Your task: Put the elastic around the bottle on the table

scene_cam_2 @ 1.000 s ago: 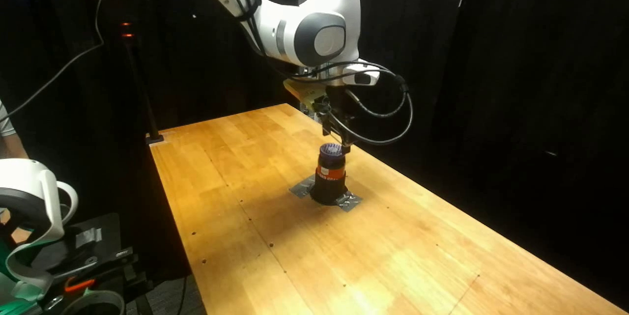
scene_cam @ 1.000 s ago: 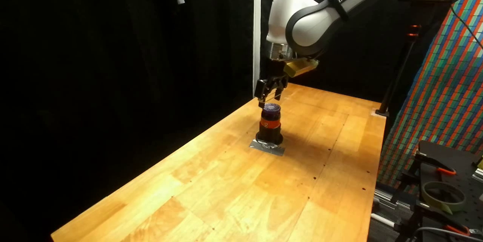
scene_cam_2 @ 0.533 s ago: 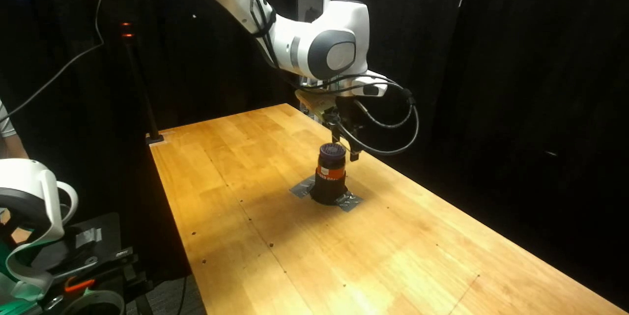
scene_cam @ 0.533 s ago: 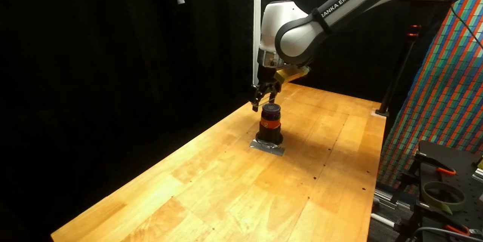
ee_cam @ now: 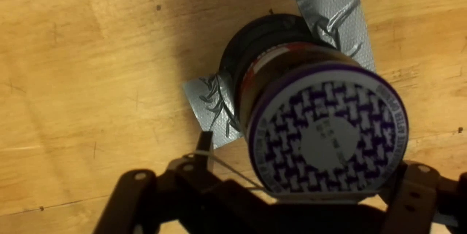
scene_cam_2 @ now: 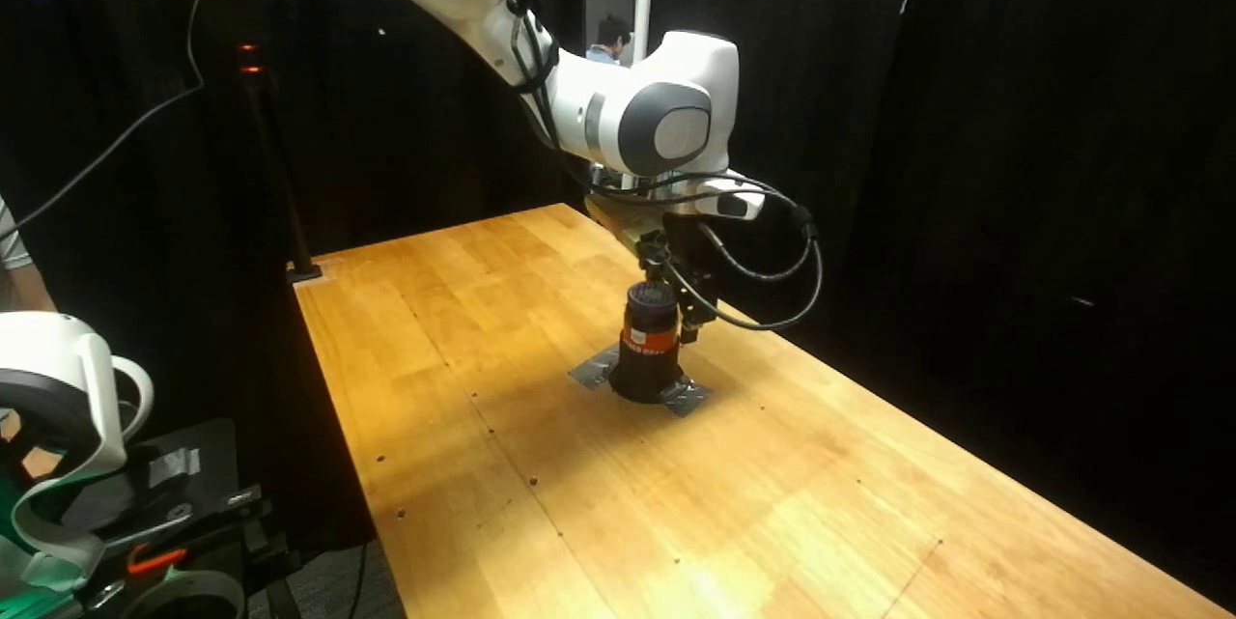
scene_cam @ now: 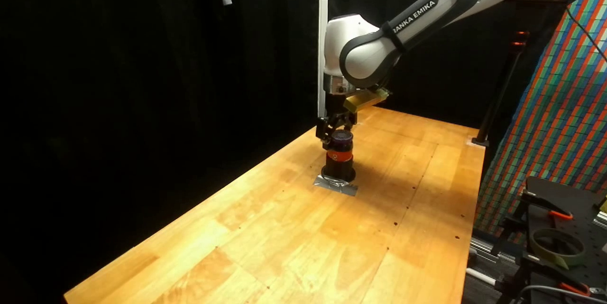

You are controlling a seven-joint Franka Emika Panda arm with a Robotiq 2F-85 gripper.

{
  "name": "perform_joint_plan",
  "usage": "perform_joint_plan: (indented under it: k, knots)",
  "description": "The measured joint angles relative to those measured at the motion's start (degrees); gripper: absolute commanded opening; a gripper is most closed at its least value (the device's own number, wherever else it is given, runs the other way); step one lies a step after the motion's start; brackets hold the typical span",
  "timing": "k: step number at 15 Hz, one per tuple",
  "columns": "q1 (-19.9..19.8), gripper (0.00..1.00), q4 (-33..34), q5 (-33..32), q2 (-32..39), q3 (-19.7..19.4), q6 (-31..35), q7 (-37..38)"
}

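Robot hand [scene_cam: 337,134], fingers [ee_cam: 204,142] spread apart, just beside an upright dark bottle [scene_cam_2: 649,341], thin elastic [ee_cam: 233,169] running from one finger toward the lid [ee_cam: 328,142], wooden bench [scene_cam: 284,228] beneath

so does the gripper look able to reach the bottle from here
Likely yes: the open gripper is close beside the bottle, and only the elastic shows between them.

Glare whitens the near desk [scene_cam: 303,242] before dark curtains [scene_cam: 156,81].
In the wrist view, soft shadow falls left of the bottle [ee_cam: 328,128].
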Motion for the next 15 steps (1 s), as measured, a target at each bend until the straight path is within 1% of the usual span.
perform_joint_plan:
  k: [3, 6, 11, 15]
  knots:
    - [-0.06, 1.00, 1.44, 1.55, -0.06, 0.47, -6.16, -1.08]
    - [-0.17, 1.00, 2.23, 2.14, -0.71, 0.58, -9.99, -1.99]
    - [-1.07, 1.00, 1.52, 4.61, -1.95, 0.88, -13.11, -4.86]
    - [-2.11, 1.00, -0.72, 6.65, -2.90, 1.25, -13.81, -7.24]
